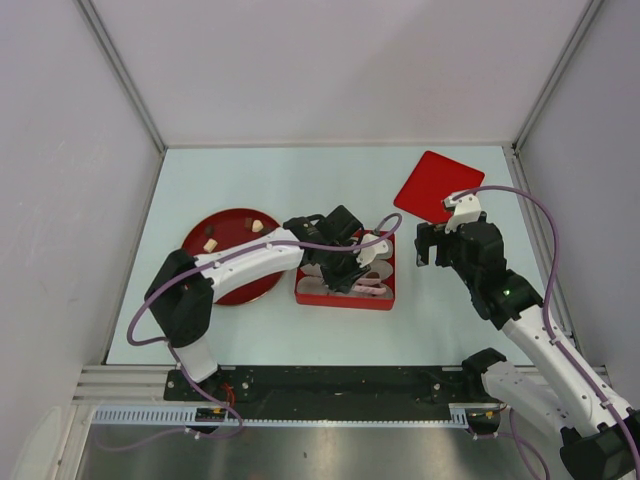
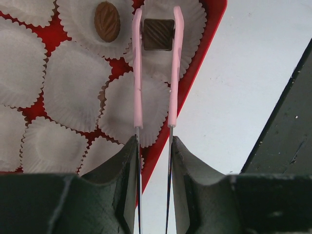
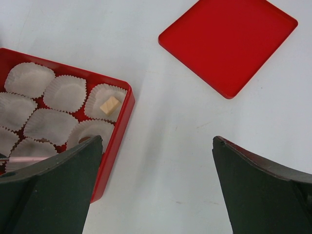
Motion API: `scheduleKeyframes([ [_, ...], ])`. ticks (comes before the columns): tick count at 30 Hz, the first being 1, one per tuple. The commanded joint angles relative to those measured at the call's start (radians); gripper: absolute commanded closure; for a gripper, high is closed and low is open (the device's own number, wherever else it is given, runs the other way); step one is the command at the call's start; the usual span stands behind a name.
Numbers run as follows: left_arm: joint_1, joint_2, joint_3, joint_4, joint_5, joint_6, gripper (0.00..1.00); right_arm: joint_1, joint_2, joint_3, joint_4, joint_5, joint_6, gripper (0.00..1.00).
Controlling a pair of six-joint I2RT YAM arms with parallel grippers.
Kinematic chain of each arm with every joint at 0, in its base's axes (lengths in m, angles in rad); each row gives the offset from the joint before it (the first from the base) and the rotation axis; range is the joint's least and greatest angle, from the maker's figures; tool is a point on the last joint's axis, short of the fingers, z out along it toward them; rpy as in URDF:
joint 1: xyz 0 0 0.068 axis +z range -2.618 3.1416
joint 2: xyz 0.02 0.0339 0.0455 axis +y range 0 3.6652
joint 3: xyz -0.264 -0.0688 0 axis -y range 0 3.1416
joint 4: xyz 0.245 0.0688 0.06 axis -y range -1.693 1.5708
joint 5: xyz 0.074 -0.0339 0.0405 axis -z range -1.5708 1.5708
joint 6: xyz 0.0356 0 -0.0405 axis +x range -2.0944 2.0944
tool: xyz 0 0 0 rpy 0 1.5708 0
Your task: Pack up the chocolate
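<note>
The left hand (image 2: 153,146) is partly closed, its two fingers pinching a pair of pink-tipped tongs (image 2: 138,73). The tong tips clasp a dark square chocolate (image 2: 158,34) at a white paper cup near the edge of a red box (image 3: 119,131); whether the piece hangs just above the cup or already rests in it cannot be told. In the next cup sits an oval brown chocolate (image 2: 107,21), and a small cream piece (image 3: 109,105) lies in a corner cup. Most of the other paper cups (image 2: 73,87) in view are empty.

To the left of the box, a round red plate (image 1: 245,290) holds a few loose chocolates (image 1: 210,243) waiting to be moved. The right hand (image 3: 157,146) hovers spread wide and holding nothing, over the counter (image 1: 300,180) between the box and its flat red lid (image 3: 229,44), which lies apart from the box.

Packing looks to be at an early stage: a few pieces placed, many cups to fill, lid not yet on.
</note>
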Motion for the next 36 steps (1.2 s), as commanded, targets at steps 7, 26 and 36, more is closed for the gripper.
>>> scheduleKeyframes([
  [7, -0.009, 0.005, 0.048, 0.023, 0.014, 0.016, 0.65, 0.008, -0.018, 0.001, 0.039, 0.005, -0.013, 0.00],
  [26, -0.005, -0.102, 0.031, 0.065, -0.007, -0.021, 0.65, 0.010, -0.024, 0.003, 0.039, 0.005, -0.018, 0.00],
  [36, 0.066, -0.266, -0.050, 0.089, -0.156, -0.125, 0.68, 0.010, -0.027, 0.001, 0.039, 0.001, -0.016, 0.00],
])
